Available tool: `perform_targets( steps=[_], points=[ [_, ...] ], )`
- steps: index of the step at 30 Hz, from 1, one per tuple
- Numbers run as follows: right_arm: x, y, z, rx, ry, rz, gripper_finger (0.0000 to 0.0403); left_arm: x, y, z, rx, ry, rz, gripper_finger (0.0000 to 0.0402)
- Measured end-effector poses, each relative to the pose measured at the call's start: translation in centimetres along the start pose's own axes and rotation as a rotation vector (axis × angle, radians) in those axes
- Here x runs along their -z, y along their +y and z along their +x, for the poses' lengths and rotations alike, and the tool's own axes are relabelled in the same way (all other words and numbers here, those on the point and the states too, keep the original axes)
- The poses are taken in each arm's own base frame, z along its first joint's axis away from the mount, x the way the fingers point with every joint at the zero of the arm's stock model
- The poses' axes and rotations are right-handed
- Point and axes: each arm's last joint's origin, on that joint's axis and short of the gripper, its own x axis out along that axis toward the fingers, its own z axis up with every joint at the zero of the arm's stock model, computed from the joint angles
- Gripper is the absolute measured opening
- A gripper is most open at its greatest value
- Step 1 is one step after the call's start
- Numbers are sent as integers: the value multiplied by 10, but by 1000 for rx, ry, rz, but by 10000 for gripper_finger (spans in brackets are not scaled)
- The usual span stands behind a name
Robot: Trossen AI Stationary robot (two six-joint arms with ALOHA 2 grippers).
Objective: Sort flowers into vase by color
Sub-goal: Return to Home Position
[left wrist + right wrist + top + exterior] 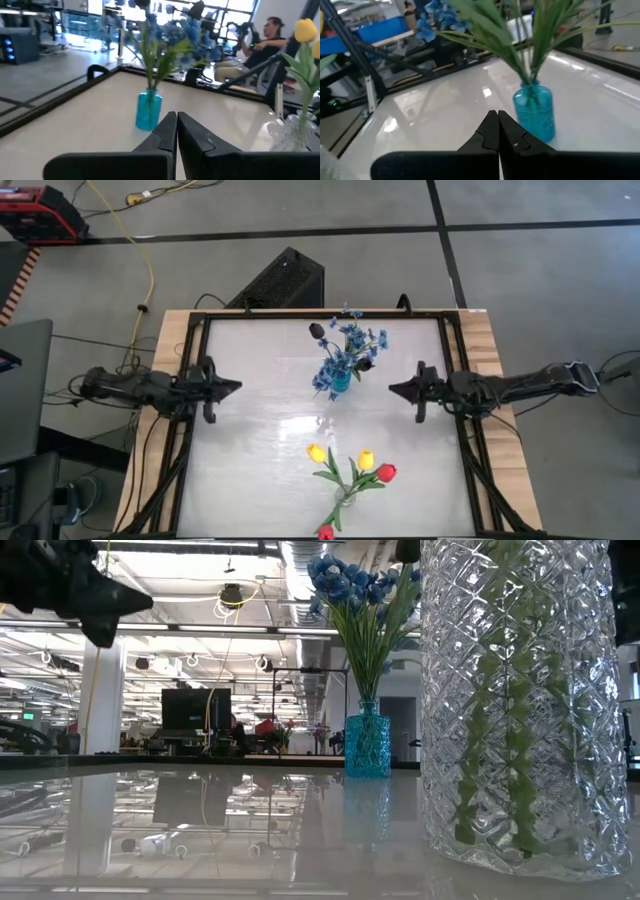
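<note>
A small blue glass vase [340, 383] stands in the far middle of the table, with blue blossom sprays [350, 345] and dark buds [317, 331] upright in it. A clear cut-glass vase [346, 497] near the near edge has yellow [316, 453] and red tulips [386, 473] stuck in it. One red tulip head [326, 532] hangs over the near edge. My left gripper [236, 387] moves at the table's left side, shut. My right gripper [394, 389] moves at the right side, shut. Both point at the blue vase [148, 110] [535, 112] and touch nothing.
A dark frame [200, 320] runs around the white tabletop. The clear vase [520, 710] stands close before the low camera. A person [260, 42] sits beyond the table in the left wrist view. Bare tabletop [270, 420] lies between the grippers and the vases.
</note>
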Motion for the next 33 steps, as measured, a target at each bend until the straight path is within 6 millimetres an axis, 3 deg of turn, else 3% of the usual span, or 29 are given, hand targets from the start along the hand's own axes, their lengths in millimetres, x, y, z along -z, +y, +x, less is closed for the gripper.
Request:
perform_targets(
  steps=[13, 17, 22, 33],
  points=[
    [21, -17, -1, 81, -9, -1, 21, 42, -3, 16, 99, -20, -25, 0],
    [17, -16, -1, 72, -40, -51, 21, 42, -5, 17, 167, -16, -11, 0],
    [17, -18, -1, 143, -57, -43, 29, 45, -4, 17, 124, 2, 34, 0],
    [29, -22, -2, 177, 55, -19, 43, 45, -4, 17, 119, 2, 37, 0]
  ],
)
